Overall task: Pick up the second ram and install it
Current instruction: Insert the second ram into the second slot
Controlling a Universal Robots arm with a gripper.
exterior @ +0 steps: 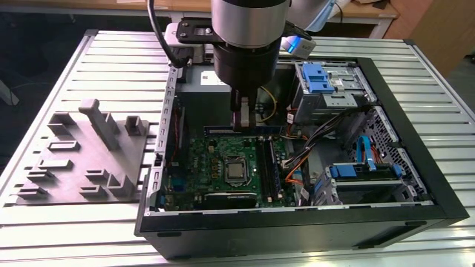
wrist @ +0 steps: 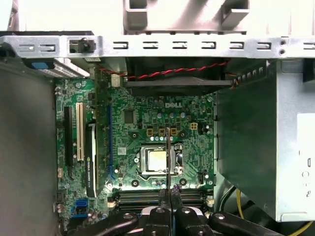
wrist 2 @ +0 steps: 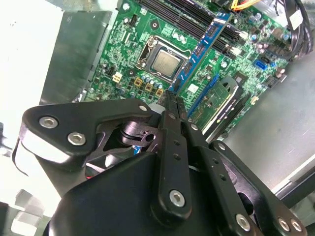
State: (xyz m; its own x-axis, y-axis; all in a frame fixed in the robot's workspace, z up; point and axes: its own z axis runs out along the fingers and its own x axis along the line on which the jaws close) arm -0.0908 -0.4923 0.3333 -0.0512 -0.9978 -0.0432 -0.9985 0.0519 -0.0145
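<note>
Blue-edged and thin, the second ram (wrist 2: 197,54) is sitting clamped between my fingers (wrist 2: 175,125). My gripper (wrist: 169,194) is holding it near the processor (wrist: 156,160).

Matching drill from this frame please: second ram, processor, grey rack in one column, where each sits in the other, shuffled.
Things
1. second ram
2. processor
3. grey rack

Places
A. on the table outside the case, at the exterior view's left
B. clamped in the shut tool, over the green motherboard
C. seated in the middle of the motherboard

Pairs: 1-B, 2-C, 3-A
</note>
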